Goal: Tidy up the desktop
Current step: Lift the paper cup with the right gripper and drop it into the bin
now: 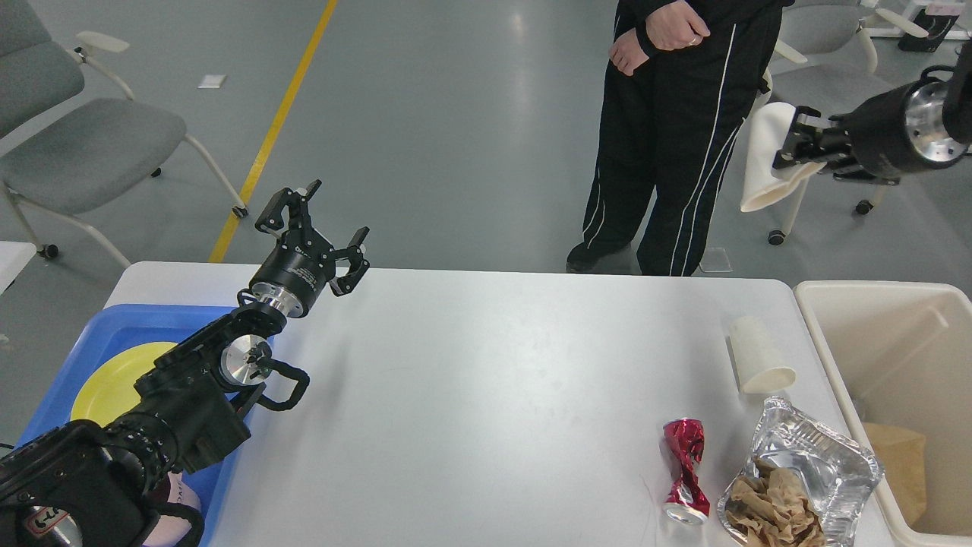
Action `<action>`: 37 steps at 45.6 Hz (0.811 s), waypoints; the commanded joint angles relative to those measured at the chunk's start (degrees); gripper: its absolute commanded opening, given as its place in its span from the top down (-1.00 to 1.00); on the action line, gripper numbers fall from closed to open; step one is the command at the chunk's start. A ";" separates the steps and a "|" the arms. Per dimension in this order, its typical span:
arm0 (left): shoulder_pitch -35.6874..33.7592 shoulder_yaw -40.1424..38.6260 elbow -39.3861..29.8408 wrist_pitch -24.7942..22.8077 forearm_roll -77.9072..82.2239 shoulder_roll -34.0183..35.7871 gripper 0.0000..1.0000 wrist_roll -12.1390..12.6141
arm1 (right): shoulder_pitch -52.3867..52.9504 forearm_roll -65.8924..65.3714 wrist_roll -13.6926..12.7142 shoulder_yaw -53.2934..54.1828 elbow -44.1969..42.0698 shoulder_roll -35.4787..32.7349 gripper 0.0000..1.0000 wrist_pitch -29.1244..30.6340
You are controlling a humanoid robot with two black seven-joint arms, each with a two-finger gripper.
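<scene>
The white desktop (486, 395) fills the middle of the head view. On its right side lie a tipped white paper cup (758, 355), a crushed red can (686, 469) and a foil tray (805, 475) holding crumpled brown paper. My left gripper (315, 228) is open and empty, raised above the desktop's back left corner. My right gripper (793, 148) is held high at the right, beyond the desktop's back edge, shut on a white paper cup (767, 156).
A blue tray (114, 327) with a yellow plate (114, 384) sits at the left under my left arm. A cream bin (896, 395) stands at the right of the desktop. A person in black trousers (668, 137) stands behind the table. A grey chair (76, 144) stands at the far left.
</scene>
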 commanded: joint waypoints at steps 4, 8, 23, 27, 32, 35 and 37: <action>0.01 0.00 -0.09 -0.03 -0.02 0.00 -0.93 0.00 | -15.49 0.18 -0.31 -0.14 -10.34 -4.34 1.00 -4.15; 0.01 0.00 0.00 -0.03 -0.02 0.00 -0.93 0.00 | -24.11 0.44 -0.40 0.12 -14.91 -4.95 1.00 -7.49; 0.01 0.00 0.00 -0.03 -0.02 0.00 -0.93 0.00 | -52.94 1.32 -0.40 5.74 -32.23 -4.34 -0.39 -18.83; 0.01 0.00 -0.09 -0.03 0.07 0.00 -0.93 0.00 | -58.66 1.23 -0.40 9.96 -35.22 -4.08 -0.94 -20.42; 0.01 0.00 0.00 -0.03 -0.02 0.00 -0.93 0.00 | -61.92 1.23 -0.40 13.21 -36.37 -3.81 -0.99 -20.51; -0.08 0.00 0.00 -0.03 -0.02 0.00 -0.93 0.00 | -62.45 1.23 -0.40 13.48 -36.28 -3.72 -0.99 -20.51; 0.01 0.00 -0.01 -0.03 0.07 0.00 -0.93 0.00 | -62.45 1.23 -0.40 13.57 -36.28 -3.72 -0.99 -20.51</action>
